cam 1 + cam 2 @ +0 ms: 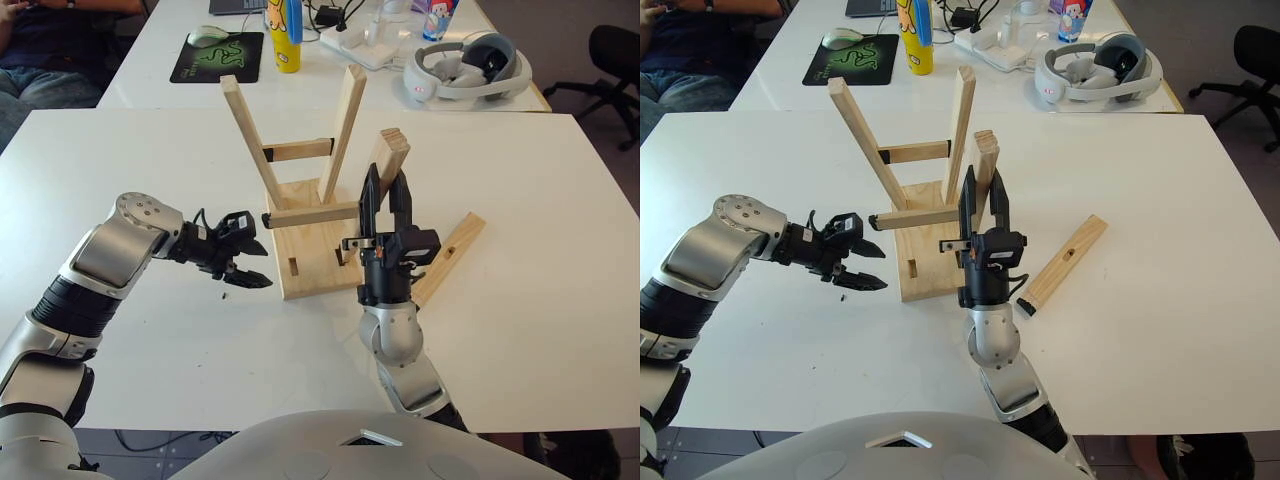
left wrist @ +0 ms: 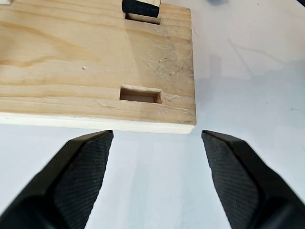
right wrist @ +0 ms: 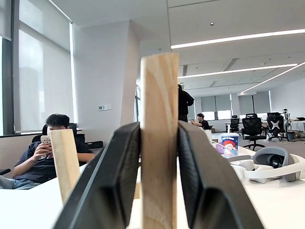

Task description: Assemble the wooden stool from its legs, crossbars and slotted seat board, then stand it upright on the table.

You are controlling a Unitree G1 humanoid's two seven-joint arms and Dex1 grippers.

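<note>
**Third leg held upright at the seat board**

The seat board [image 1: 310, 268] lies flat near the middle of the white table [image 1: 540, 300]. Two legs [image 1: 250, 140] stand up from its far half, leaning apart and joined by a crossbar [image 1: 300, 150]. A second crossbar [image 1: 315, 212] juts from lower down toward 9 o'clock.

The right pincer [image 1: 386, 185] points upward at the board's 3 o'clock edge, its fingers pressed against a third leg [image 3: 158, 143] and holding it upright. That leg's lower end is hidden behind the pincer. A fourth leg [image 1: 448, 255] lies loose on the table, farther out at 3 o'clock.

The left pincer [image 2: 157, 138] is spread wide, just off the board's 8 o'clock corner. It grips nothing and faces an empty slot [image 2: 140, 94].
</note>
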